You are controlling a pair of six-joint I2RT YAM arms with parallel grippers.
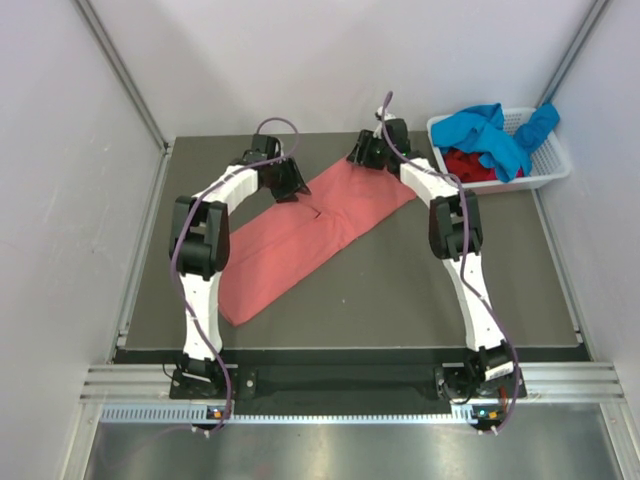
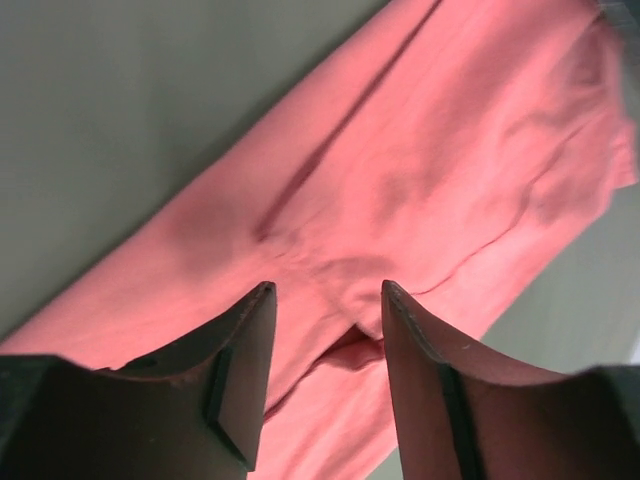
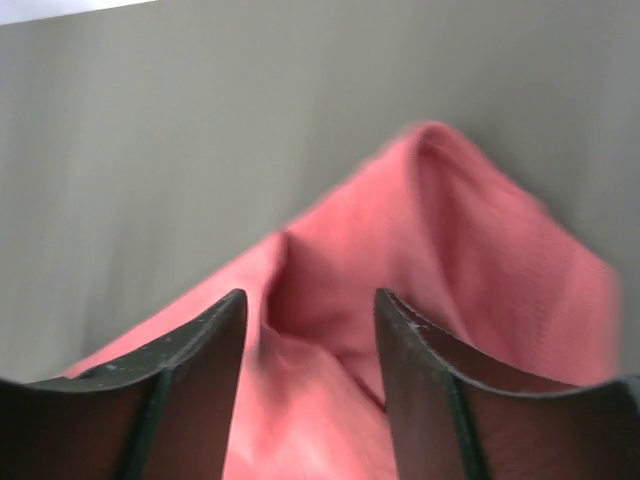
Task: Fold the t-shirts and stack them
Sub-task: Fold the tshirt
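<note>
On the table [image 1: 400,290], 1 pink shirt [image 1: 300,240] lies flat in a long slanted strip.
Top view: the left gripper [image 1: 290,185] is over the strip's far edge and the right gripper [image 1: 365,155] is over its far right end. A blue shirt [image 1: 490,130] and a red shirt [image 1: 465,165] sit in the basket [image 1: 555,165] at the far right corner. Left wrist: the 2 fingers [image 2: 240,380] stand apart over a crease, holding nothing. Right wrist: its 2 fingers stand apart too, with a bump of cloth between them, not pinched.
</note>
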